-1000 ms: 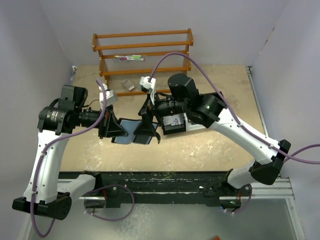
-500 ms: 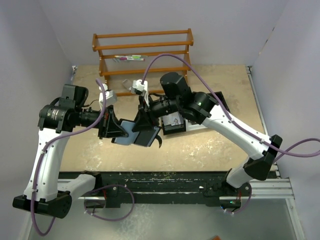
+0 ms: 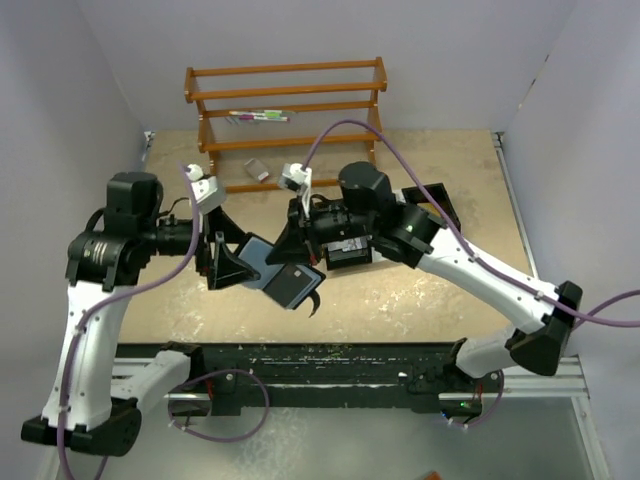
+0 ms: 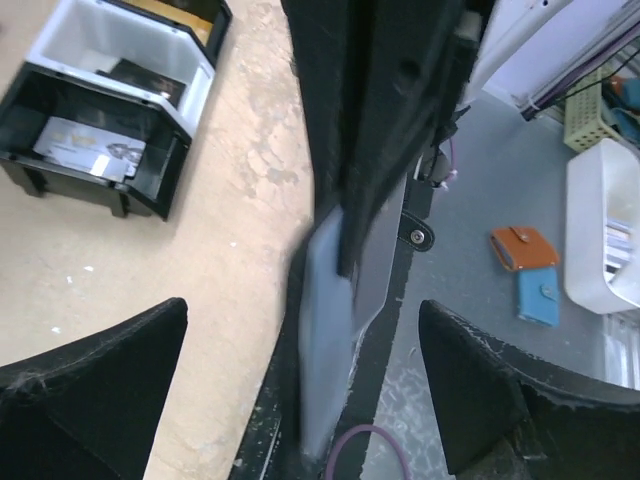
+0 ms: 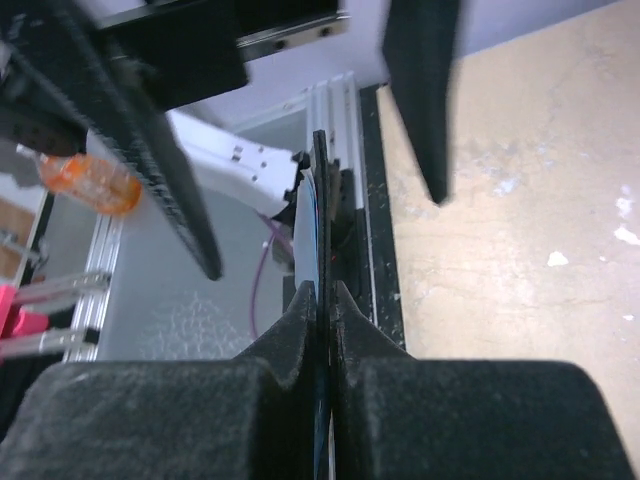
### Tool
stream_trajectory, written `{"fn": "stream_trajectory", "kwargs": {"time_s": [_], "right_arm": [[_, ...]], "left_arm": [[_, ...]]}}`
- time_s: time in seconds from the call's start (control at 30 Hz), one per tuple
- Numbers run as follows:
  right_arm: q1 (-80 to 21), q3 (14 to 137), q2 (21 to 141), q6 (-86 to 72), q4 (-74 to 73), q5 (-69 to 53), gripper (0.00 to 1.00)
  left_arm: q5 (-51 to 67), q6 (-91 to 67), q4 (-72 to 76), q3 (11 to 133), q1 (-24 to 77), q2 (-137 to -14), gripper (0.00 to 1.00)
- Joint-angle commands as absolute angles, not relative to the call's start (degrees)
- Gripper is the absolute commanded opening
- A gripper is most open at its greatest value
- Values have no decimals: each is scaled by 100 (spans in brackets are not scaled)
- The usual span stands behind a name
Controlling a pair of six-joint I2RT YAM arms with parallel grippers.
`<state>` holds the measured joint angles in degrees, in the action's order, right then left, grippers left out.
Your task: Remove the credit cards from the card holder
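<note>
– So, what takes up most of the view from above?
– A tan bench (image 3: 420, 290) between pale walls. Two white-and-black arms rise from its near edge, the left arm (image 3: 85, 320) and the right arm (image 3: 480, 270). They bend inward and meet left of the middle.

– And what stands on the bench?
– A wooden rack (image 3: 285, 68) runs along the far edge. A black-and-white tray (image 4: 197, 82) with compartments sits around mid-bench, partly under the right arm's wrist.

– Where is the card holder?
– The card holder (image 3: 290, 285) is up in the air between the two grippers, left of centre and closer to the near edge. It is folded open, with a blue-grey lined flap toward the left arm and a black flap toward the right.

– Which gripper has it?
– The right gripper (image 5: 322, 295) is pinched tight on its thin edge, one finger flat against each side. The left gripper (image 3: 236, 262) is spread wide. Its fingers (image 4: 90, 400) are well apart, and the blue-grey flap hangs between them, clear of both.

– And the credit cards?
– I cannot tell whether any sit in the slots.

– Anything smaller?
– A small grey-white block (image 3: 257, 170) lies near the far edge, just behind the rack's bottom rail. Pens (image 3: 257, 116) lie on one rack shelf.
</note>
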<state>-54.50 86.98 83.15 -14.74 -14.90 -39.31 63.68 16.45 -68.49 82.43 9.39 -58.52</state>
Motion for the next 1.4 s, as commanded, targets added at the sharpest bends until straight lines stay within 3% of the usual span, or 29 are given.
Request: {"fn": "stream_trajectory", "kwargs": {"time_s": [0.0,0.23,0.57,0.83,1.07,1.17,1.3,1.37], "right_arm": [[-5379,8138,7523,-2663,299,-2823,0],[-5379,6343,6410,-4177,3348,-827,0],[-5465,6152,6738,-5181,4807,-320,0],[-5674,6075,6992,-5546,5496,-124,0],[-5854,5834,6949,-5544,5718,113,0],[-5905,5612,6907,-5527,5827,200,0],[-5987,5544,6932,-5520,5893,187,0],[-5995,5542,6947,-5521,5839,145,0]], "left_arm": [[6166,565,-5409,8000,932,-5105,99],[6180,-939,-4462,7390,932,-4614,99],[6287,-3283,-2543,6628,923,-4173,100],[6117,-3800,-2234,6776,901,-4285,96],[6197,-4164,-1882,6886,854,-4328,74],[6182,-4181,-1879,6933,837,-4318,57],[6137,-4039,-2043,6864,826,-4298,23],[6074,-3876,-2231,6847,822,-4279,11]]}}
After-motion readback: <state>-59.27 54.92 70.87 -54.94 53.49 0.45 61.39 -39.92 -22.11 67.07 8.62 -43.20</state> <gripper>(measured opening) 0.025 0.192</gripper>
